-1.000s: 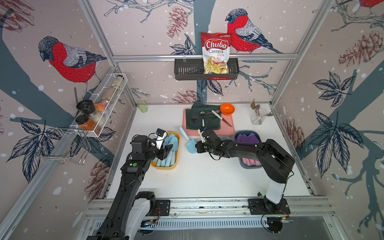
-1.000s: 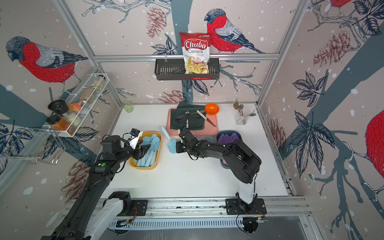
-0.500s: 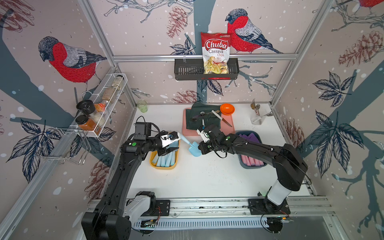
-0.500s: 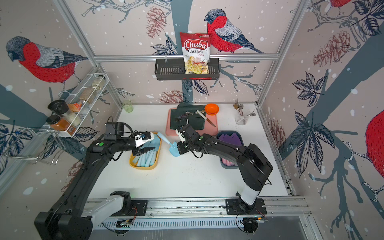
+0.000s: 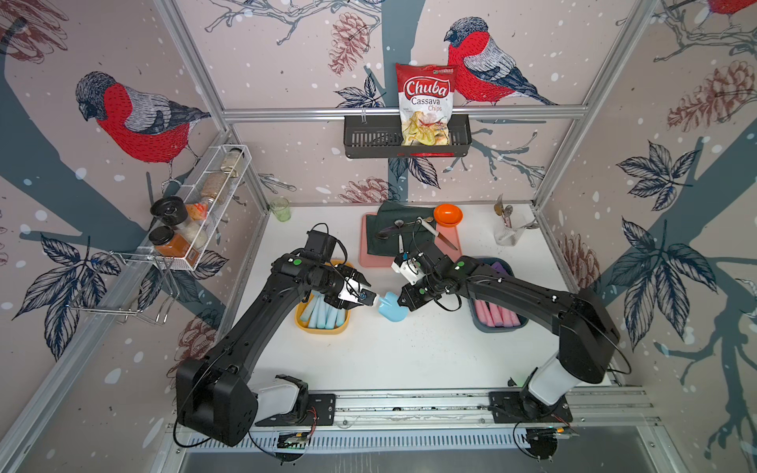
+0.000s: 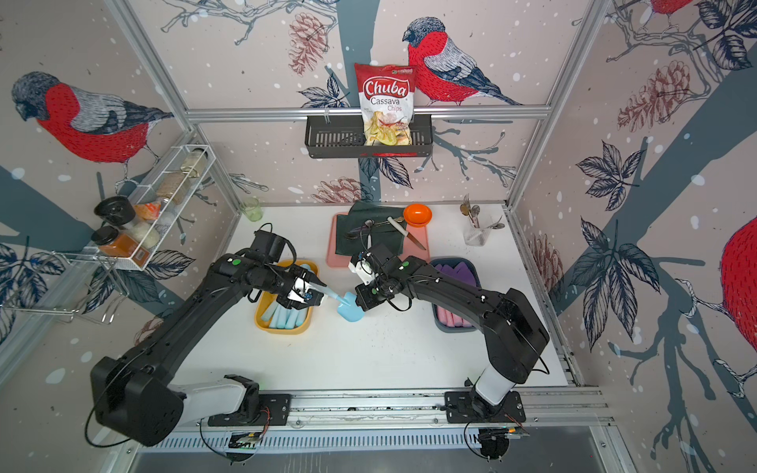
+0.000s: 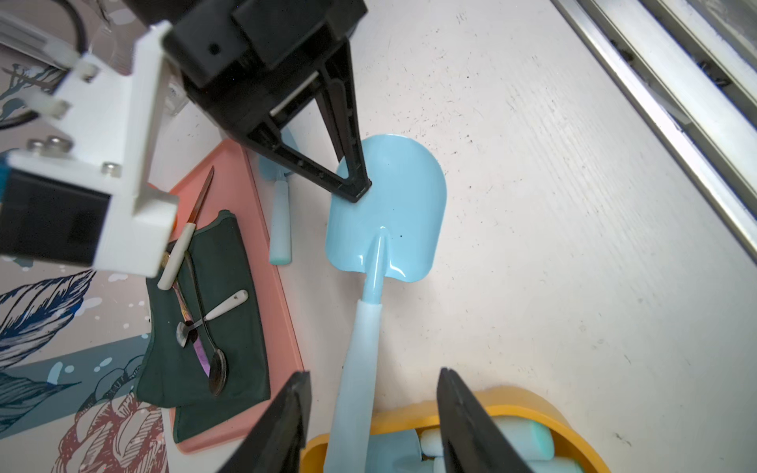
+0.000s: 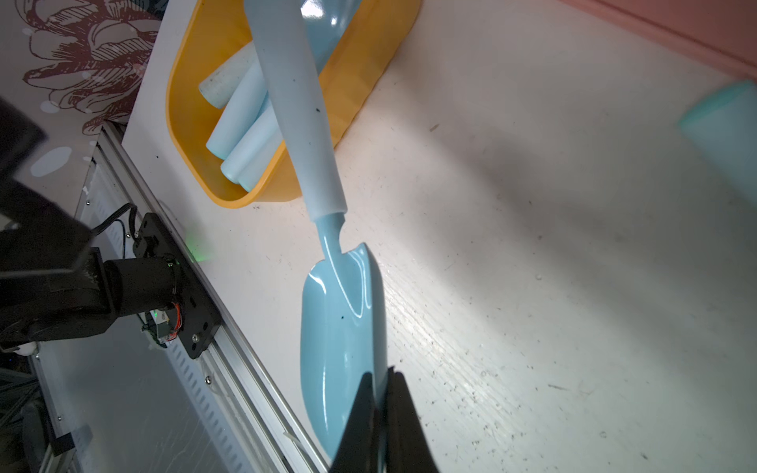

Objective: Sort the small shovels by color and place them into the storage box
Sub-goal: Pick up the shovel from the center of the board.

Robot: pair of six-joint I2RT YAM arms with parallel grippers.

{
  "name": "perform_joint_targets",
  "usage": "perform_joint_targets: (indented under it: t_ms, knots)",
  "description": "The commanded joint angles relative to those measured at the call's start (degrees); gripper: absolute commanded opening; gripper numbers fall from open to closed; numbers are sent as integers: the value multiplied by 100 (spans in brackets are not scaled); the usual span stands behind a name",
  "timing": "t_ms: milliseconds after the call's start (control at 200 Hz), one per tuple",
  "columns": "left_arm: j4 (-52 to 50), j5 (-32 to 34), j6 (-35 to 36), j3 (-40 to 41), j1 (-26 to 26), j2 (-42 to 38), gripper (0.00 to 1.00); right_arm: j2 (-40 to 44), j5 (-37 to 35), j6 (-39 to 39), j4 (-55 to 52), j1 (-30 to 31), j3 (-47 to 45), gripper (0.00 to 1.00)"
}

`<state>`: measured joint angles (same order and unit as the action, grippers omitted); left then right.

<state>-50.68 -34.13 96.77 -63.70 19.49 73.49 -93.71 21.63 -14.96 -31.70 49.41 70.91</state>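
In both top views a light blue shovel (image 5: pixel 392 312) is held over the middle of the table (image 5: pixel 409 360). It sits between the yellow box (image 5: pixel 323 331) towards the left edge and the grey box (image 5: pixel 500 329) towards the right edge. Its long axis runs roughly from left edge to right edge, with the handle towards the yellow box and the blade towards the right arm. The right gripper (image 5: pixel 403 304) is clamped on the blade. The left gripper (image 5: pixel 368 295) sits around the handle. More blue shovels (image 5: pixel 323 317) lie in the yellow box, and pink-handled shovels (image 5: pixel 493 317) lie in the grey box.

In the left wrist view the handle passes between the left gripper's fingers (image 7: pixel 286 430). They stand apart with a gap on each side, so they are not gripping it. The blade points away, hollow face up. A second blue shovel (image 7: pixel 279 221) lies flat just beside the pink tray (image 7: pixel 272 303).

In the right wrist view the closed fingertips (image 8: pixel 360 409) pinch the blade's rim. The handle reaches away over the yellow box's rim.
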Motion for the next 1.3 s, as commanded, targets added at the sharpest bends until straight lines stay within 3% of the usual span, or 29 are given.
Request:
perform_joint_targets:
  t_ms: [0,240,845,1181,1296]
  knots:
    - [254,443,246,102,163,117,51,72,353,39,-21,-38,67,0]
    - [780,1012,142,374,436,260,47,90,545,-6,36,-118,80,0]
    - [1147,1416,-158,437,894,482,36,90,829,-66,138,-151,58,0]
    - [1329,1629,-487,484,977,460,0,207,979,-76,260,-203,-5,0]
    - [1435,1916,-633,554,976,399,0,320,1001,-111,380,-272,-82,1]
